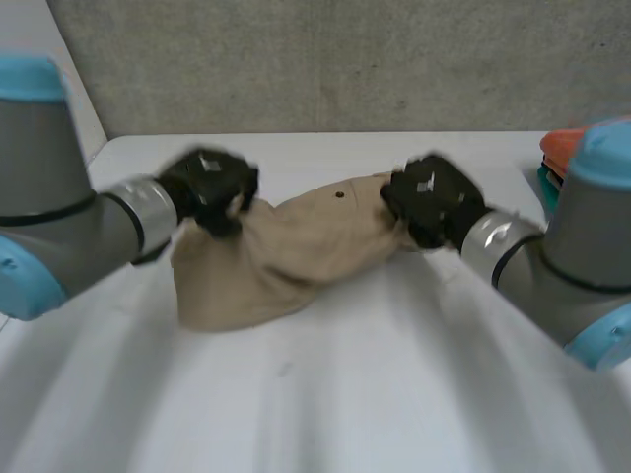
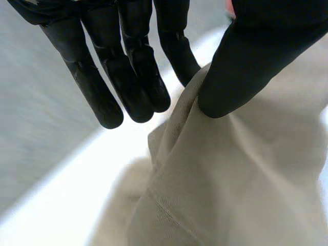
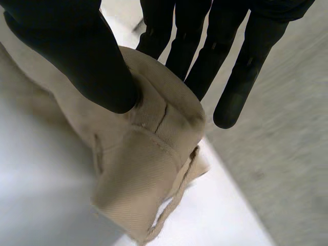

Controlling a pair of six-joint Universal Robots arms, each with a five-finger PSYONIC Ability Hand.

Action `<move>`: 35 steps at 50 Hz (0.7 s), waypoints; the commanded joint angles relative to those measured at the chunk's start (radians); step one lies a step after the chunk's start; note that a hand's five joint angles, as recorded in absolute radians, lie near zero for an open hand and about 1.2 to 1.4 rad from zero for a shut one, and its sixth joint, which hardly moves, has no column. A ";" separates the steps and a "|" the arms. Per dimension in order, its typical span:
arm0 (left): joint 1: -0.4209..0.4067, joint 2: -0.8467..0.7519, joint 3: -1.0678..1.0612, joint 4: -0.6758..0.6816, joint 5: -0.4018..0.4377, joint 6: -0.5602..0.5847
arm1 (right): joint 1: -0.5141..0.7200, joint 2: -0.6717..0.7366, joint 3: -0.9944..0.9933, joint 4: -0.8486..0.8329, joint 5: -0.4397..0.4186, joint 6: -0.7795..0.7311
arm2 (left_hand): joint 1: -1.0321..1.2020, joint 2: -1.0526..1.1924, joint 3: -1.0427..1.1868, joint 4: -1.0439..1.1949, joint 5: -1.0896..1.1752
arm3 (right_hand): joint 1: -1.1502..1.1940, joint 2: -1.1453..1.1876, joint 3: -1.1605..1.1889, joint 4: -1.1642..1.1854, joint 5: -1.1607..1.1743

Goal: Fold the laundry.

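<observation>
On the white table [image 1: 394, 394], a beige garment [image 1: 286, 251] is lying bunched between the two hands. The left hand [image 1: 209, 187] is pinching a fold at its left end between the thumb [image 2: 256, 61] and straight fingers [image 2: 138, 77]. The right hand [image 1: 429, 197] is pinching the right end likewise, with a cord [image 3: 174, 200] dangling from the cloth just below. Orange and teal cloth [image 1: 562, 148] is sitting at the table's edge beside the right arm.

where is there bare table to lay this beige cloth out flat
The broad near stretch of table, in front of the beige cloth, is bare; so is the strip behind it toward the wall. Crowded: the far right corner, with the orange and teal stack.
</observation>
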 commanded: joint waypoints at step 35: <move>-0.068 -0.113 0.322 0.319 -0.276 0.046 | -0.003 0.176 -0.468 -0.102 0.134 0.347 | 0.242 0.203 0.209 0.198 0.241 | 0.282 0.236 0.208 0.196 0.242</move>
